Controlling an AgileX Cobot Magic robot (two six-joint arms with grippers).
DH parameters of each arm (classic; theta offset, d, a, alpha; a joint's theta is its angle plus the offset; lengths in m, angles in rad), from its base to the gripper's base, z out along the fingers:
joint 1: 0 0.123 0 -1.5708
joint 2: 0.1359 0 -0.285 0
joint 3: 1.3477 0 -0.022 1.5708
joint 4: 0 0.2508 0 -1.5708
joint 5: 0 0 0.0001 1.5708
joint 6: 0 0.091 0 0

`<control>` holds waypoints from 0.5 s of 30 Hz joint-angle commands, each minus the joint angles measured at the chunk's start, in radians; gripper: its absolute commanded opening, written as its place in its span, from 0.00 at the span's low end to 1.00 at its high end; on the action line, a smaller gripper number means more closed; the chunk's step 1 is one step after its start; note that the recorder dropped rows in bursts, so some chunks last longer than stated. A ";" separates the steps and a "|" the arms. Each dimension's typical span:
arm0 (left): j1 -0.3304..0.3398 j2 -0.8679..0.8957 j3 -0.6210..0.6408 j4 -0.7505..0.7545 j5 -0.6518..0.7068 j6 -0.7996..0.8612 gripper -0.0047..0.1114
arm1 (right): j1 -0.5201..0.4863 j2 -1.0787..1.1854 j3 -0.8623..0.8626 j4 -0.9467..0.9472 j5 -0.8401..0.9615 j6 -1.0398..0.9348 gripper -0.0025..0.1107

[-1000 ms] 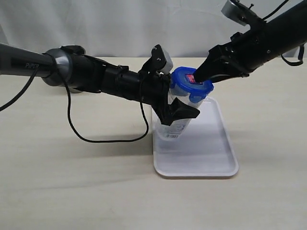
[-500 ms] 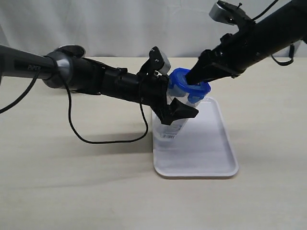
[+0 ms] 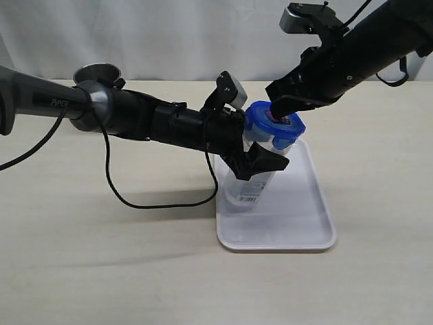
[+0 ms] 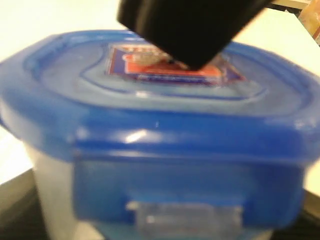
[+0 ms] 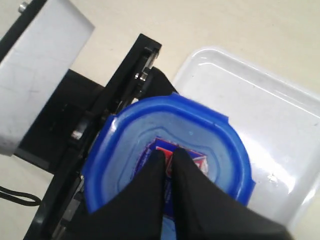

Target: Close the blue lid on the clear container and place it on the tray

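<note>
The blue lid [image 3: 272,128] sits on top of the clear container [image 3: 252,181], which leans slightly with its base over the left part of the white tray [image 3: 291,227]; whether it touches the tray I cannot tell. My left gripper [image 3: 260,159] is around the container's upper body just below the lid. My right gripper [image 3: 277,112] is shut, its tips pressing down on the sticker at the lid's middle. Up close the lid [image 4: 160,125] fills the left wrist view. In the right wrist view the closed right gripper [image 5: 169,154] rests on the lid [image 5: 120,155], beside the tray [image 5: 280,115].
A grey metal cup [image 3: 98,71] stands at the back left behind the left arm. A black cable [image 3: 155,201] loops over the table left of the tray. The tray's right and near parts [image 3: 304,217] are bare.
The right gripper has swung left and now comes down more steeply on the lid. The left gripper has barely moved, and the container stands more upright over the tray.
</note>
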 commanded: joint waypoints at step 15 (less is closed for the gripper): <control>0.010 -0.008 -0.011 -0.008 -0.025 0.031 0.75 | 0.002 0.010 0.004 -0.013 0.028 0.009 0.06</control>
